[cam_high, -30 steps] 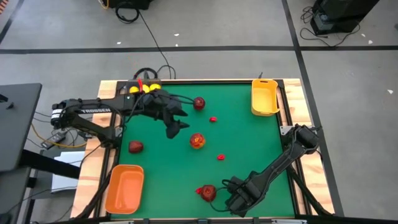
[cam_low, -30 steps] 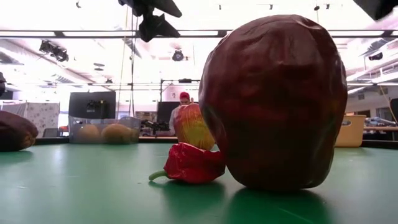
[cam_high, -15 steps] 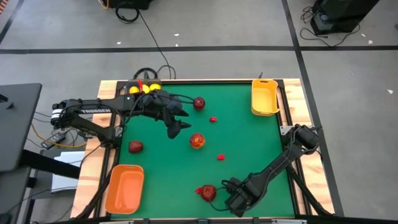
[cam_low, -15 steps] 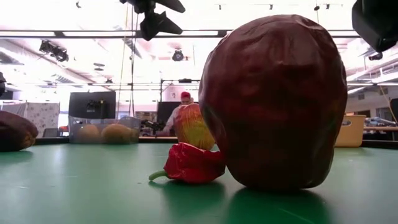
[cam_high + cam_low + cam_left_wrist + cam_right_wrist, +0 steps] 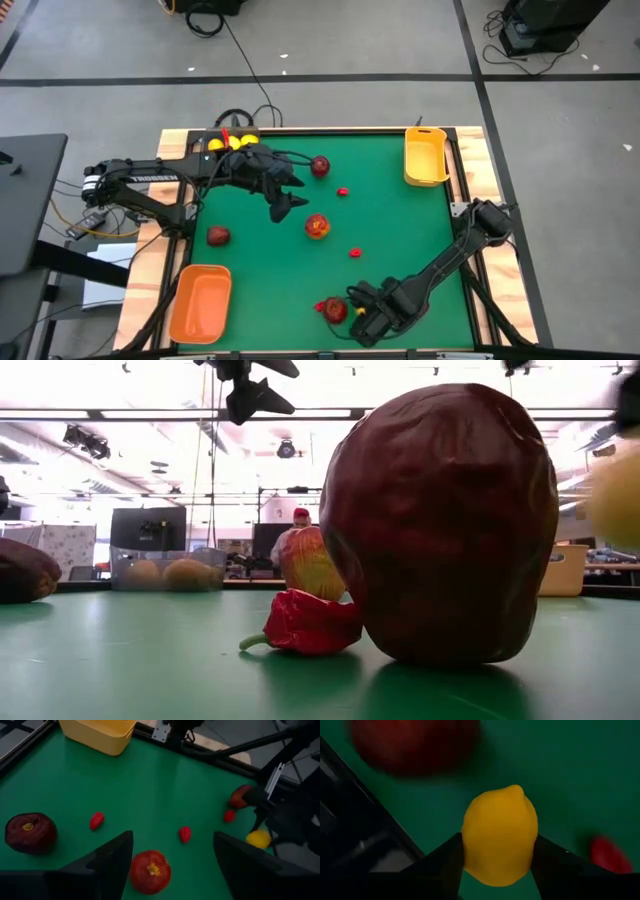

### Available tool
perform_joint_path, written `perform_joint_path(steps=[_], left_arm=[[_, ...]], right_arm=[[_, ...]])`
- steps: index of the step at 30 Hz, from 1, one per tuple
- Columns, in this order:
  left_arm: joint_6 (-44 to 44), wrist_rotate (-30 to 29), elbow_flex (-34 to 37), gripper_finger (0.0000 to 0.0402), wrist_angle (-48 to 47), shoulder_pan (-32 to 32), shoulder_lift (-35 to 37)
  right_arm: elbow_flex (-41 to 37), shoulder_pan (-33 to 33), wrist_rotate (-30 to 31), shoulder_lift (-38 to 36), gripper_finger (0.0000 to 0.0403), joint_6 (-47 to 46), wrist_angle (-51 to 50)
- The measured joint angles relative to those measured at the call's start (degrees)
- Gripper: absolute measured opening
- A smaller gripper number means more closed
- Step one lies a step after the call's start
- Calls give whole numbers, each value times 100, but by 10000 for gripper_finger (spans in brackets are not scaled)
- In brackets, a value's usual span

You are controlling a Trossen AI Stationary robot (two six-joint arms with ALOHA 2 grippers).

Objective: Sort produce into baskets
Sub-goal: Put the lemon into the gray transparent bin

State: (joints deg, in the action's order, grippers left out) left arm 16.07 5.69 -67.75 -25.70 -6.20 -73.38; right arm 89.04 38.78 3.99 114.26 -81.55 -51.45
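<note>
My right gripper (image 5: 499,845) is shut on a yellow lemon (image 5: 259,838) near the table's front edge, beside a dark red apple (image 5: 335,310) and a small red piece (image 5: 305,622). My left gripper (image 5: 285,205) hangs open above the table's middle left, over a red-orange apple (image 5: 150,871). Another dark apple (image 5: 320,165) lies far back and one (image 5: 218,236) lies at the left. Three small red pieces (image 5: 343,191) (image 5: 354,252) lie on the green mat. The dark grey basket (image 5: 215,135) holds lemons. The yellow basket (image 5: 425,155) and the orange basket (image 5: 200,302) hold nothing I can see. My right gripper pinches the lemon by its two long sides (image 5: 470,845) between its two fingers (image 5: 545,857). The fingers come steeply from above. The lemon's pointed end (image 5: 515,790) sticks out past the fingertips. The lemon (image 5: 615,495) is clear of the mat.
The raised wooden frame (image 5: 470,170) rims the green mat. Bare mat lies between the scattered fruits in the middle and at the right. Cables (image 5: 240,120) hang behind the far edge near the grey basket.
My right gripper has gone a little toward the table's left, closer to the dark red apple at the front, and has tipped further downward. The lemon has come into the low view at its right edge. The fruits on the mat have stayed put.
</note>
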Motion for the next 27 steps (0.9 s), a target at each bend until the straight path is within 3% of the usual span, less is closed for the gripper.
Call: perform_joint_path(steps=[8, 14, 18, 27], left_arm=[[-353, 598, 0, 315, 304, 0, 0], [64, 1063, 0, 330, 598, 0, -4], [-42, 1089, 0, 333, 922, 0, -4], [-836, 1093, 0, 333, 1227, -41, -4]], right_arm=[[478, -575, 1986, -756, 210, 699, -382], [478, -1152, 3064, -1506, 210, 2109, -564], [478, -1574, 3306, -1740, 209, 3278, -273], [476, -2477, 2948, -1880, 211, 5517, 1026]])
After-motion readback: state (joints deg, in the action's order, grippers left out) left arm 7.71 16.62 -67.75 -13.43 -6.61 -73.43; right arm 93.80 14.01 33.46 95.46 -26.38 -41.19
